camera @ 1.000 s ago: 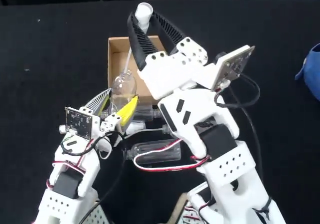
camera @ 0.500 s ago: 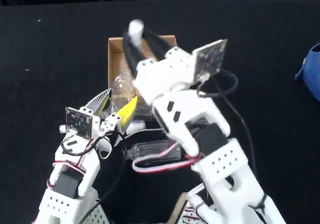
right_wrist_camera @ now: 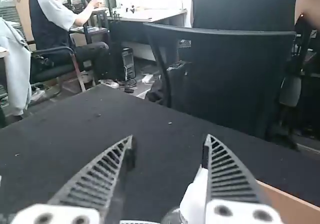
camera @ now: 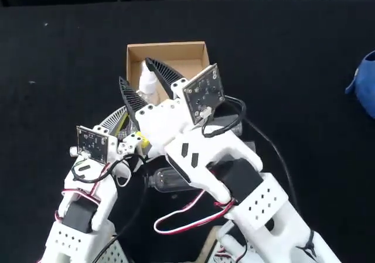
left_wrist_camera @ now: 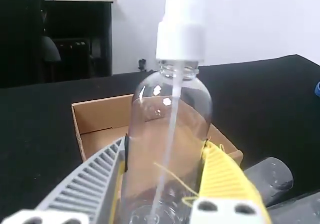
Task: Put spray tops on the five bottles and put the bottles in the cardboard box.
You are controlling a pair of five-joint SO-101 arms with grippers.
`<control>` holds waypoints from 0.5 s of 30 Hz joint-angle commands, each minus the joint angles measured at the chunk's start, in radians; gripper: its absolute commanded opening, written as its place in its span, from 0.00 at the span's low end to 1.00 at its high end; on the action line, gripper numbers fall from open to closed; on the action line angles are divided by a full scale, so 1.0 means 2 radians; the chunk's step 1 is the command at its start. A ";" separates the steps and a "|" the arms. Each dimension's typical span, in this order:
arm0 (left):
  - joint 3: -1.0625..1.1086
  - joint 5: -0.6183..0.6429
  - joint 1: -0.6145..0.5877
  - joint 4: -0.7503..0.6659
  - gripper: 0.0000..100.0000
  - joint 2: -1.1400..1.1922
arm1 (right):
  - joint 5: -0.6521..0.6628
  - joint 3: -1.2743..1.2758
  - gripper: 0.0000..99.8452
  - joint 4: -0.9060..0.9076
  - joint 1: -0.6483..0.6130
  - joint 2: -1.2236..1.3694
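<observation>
My left gripper (left_wrist_camera: 165, 174) is shut on a clear bottle (left_wrist_camera: 170, 129), held upright between its grey and yellow fingers just in front of the cardboard box (camera: 176, 51). A white spray top (left_wrist_camera: 181, 34) sits on the bottle's neck with its tube hanging inside. In the high view my right gripper (camera: 135, 69) hangs over that bottle, and the spray top (camera: 147, 82) stands between its black fingers. In the right wrist view the right gripper (right_wrist_camera: 170, 139) is open. There the spray top (right_wrist_camera: 195, 204) lies against one finger, with a wide gap to the other.
Another clear bottle (camera: 176, 178) lies on the black table under the right arm. The open cardboard box (left_wrist_camera: 95, 129) stands just beyond the held bottle. A blue object (camera: 364, 90) sits at the table's right edge.
The right gripper swung down and leftward from above the box's far edge, bringing the spray top onto the held bottle. Its fingers now stand wider apart. The left arm kept still.
</observation>
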 commanded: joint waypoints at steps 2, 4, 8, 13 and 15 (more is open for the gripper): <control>-0.004 0.002 0.000 -0.010 0.03 -0.005 | 0.004 -0.040 0.17 0.021 0.042 -0.045; -0.003 0.002 0.000 -0.010 0.03 -0.005 | 0.004 -0.044 0.10 0.050 0.064 -0.078; -0.003 0.002 0.000 -0.011 0.03 -0.005 | 0.014 -0.037 0.02 0.126 0.126 -0.151; -0.007 0.001 -0.010 -0.011 0.03 -0.005 | 0.058 0.046 0.07 0.148 0.185 -0.188; -0.014 0.001 -0.049 -0.011 0.03 -0.005 | 0.064 0.079 0.08 0.148 0.214 -0.187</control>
